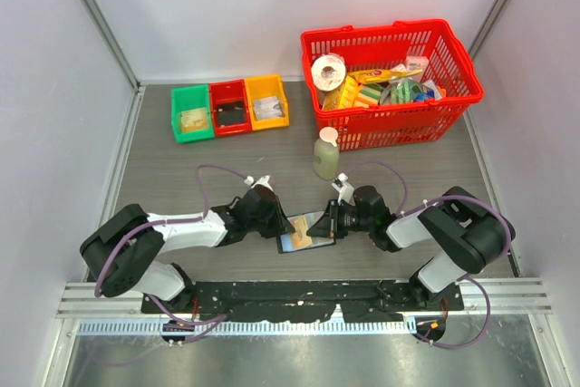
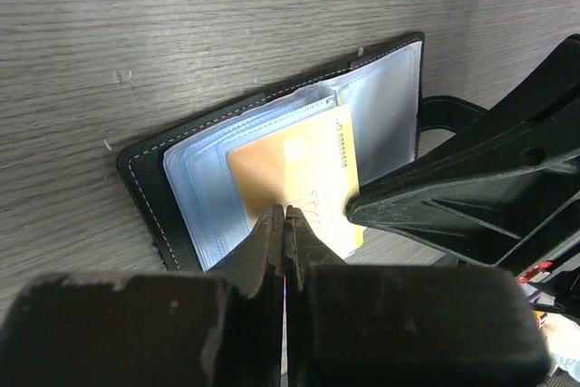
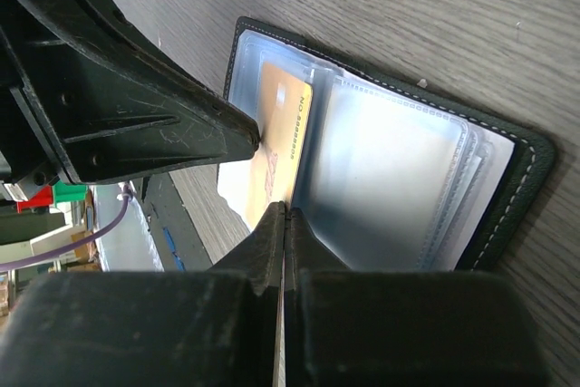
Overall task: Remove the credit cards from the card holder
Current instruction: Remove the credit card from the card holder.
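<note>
A yellow-orange credit card (image 2: 290,165) sticks partway out of a clear sleeve in the open card holder (image 2: 145,178), which lies flat, black cover down and pale plastic leaves up, on the grey wood-grain table (image 1: 172,178) near its front edge. The holder sits directly between the two arms. The left gripper (image 2: 285,215) has its jaws pressed together, with the tips resting on the exposed end of the card; whether the card is nipped between them cannot be told. The right gripper (image 3: 284,210), jaws likewise closed tight, meets the holder from the opposite side. Its point sits at the card's long edge, beside the centre fold of the sleeves. In each wrist view the other arm's black finger crosses in and touches the card's rim. Farther back on the table, well apart from the holder, stands a small bottle (image 1: 325,156) with a white cap. Behind it is a red basket (image 1: 453,43) filled with groceries. To the left is a row of green (image 1: 192,113), red (image 1: 229,108) and orange (image 1: 267,101) trays.
</note>
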{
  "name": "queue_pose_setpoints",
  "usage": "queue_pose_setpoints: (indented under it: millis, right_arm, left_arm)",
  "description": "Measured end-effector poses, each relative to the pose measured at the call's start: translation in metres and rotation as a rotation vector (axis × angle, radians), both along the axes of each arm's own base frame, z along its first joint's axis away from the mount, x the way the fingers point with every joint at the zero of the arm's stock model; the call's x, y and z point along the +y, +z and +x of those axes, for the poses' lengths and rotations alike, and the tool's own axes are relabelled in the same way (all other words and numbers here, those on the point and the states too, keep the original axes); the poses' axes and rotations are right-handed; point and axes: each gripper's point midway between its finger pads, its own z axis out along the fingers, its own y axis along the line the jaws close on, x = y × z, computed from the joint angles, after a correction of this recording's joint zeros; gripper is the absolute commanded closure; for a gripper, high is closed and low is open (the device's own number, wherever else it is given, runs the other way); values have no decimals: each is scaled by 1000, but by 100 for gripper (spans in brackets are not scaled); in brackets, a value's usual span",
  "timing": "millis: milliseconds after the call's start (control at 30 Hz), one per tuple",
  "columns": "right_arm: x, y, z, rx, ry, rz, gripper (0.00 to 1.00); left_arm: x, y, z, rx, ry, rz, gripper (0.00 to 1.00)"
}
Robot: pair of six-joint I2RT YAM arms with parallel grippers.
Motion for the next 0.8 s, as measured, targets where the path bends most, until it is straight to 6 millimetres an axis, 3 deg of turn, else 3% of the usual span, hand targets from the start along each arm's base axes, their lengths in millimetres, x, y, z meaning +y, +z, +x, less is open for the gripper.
queue_pose_setpoints:
  millis: [300, 400, 500, 700, 800]
  right_arm:
    - [-8, 0, 4, 15, -14, 12, 98]
    - [-8, 1, 3, 15, -11, 17, 89]
    - [-9, 1, 3, 15, -9, 20, 86]
    - [-10, -1, 2, 31, -10, 23, 88]
    - [-9, -2, 1, 36, -8, 28, 98]
  left_arm:
    - [5, -4, -3, 11, 38, -23, 100]
    - [4, -3, -1, 6, 43, -25, 100]
    - [5, -4, -1, 5, 44, -25, 100]
    - [5, -4, -1, 5, 44, -24, 100]
    - [5, -4, -1, 5, 44, -24, 100]
